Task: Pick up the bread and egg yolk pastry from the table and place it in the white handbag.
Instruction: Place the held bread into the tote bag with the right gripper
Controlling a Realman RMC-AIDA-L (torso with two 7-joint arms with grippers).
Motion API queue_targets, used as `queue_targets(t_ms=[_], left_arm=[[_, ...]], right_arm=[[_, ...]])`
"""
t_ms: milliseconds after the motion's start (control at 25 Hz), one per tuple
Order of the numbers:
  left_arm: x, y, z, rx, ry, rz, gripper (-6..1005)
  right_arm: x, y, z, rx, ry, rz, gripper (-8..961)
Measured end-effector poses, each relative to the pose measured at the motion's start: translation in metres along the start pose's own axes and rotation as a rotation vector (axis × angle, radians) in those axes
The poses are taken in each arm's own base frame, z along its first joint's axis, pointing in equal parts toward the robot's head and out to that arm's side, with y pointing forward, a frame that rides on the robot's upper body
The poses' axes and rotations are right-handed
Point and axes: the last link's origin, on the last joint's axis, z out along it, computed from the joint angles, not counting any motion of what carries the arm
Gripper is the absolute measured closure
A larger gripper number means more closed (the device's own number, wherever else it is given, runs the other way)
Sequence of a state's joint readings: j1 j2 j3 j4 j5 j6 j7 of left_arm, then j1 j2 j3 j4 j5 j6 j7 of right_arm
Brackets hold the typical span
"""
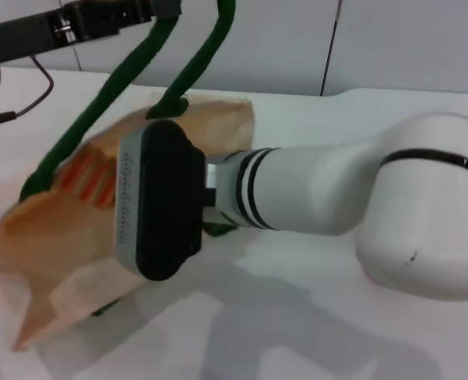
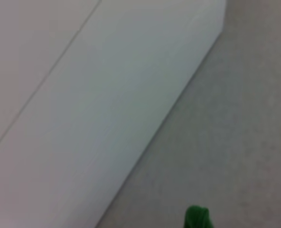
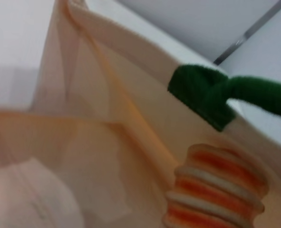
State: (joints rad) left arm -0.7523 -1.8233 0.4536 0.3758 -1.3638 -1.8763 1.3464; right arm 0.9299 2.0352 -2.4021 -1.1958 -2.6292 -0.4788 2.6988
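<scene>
The white handbag (image 1: 67,237) lies on its side on the table, mouth towards me. Its green rope handles (image 1: 182,67) rise to my left gripper (image 1: 150,12) at the top left, which holds them up. A bit of green handle shows in the left wrist view (image 2: 197,218). The striped bread (image 1: 91,178) lies inside the bag, and it shows close by in the right wrist view (image 3: 216,192) under a green tab (image 3: 202,95). My right arm's black wrist block (image 1: 158,202) is at the bag's mouth and hides the gripper. The egg yolk pastry is out of view.
The white table (image 1: 313,317) runs to the front and right. My right arm's white elbow (image 1: 424,214) takes up the right side. A grey wall (image 1: 297,39) stands behind the table. A dark cable (image 1: 20,107) hangs at the far left.
</scene>
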Motion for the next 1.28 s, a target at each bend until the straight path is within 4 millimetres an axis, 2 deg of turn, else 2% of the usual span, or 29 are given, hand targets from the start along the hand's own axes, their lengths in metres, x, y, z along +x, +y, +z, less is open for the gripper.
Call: queue_targets(t_ms=[280, 600, 720, 920, 1040, 1280], left_arm=[[0.004, 0.014, -0.003, -0.091, 0.029, 0.013, 871], [0.005, 0.019, -0.025, -0.079, 0.112, 0.024, 871], [0.004, 0.019, -0.034, -0.060, 0.130, 0.026, 870], [0.003, 0.019, -0.050, -0.018, 0.174, 0.035, 870], [0.004, 0.017, -0.057, 0.014, 0.200, 0.040, 870], [0.002, 0.009, -0.067, 0.100, 0.238, 0.028, 870]], right_arm=[[0.024, -0.008, 0.011, 0.064, -0.022, -0.003, 684], [0.046, -0.017, 0.013, 0.141, -0.056, 0.058, 694], [0.049, -0.015, 0.011, 0.159, -0.080, 0.078, 692], [0.041, -0.009, 0.002, 0.192, -0.160, 0.085, 687], [0.037, -0.005, -0.004, 0.210, -0.194, 0.083, 404], [0.036, -0.002, -0.017, 0.250, -0.228, 0.118, 174]])
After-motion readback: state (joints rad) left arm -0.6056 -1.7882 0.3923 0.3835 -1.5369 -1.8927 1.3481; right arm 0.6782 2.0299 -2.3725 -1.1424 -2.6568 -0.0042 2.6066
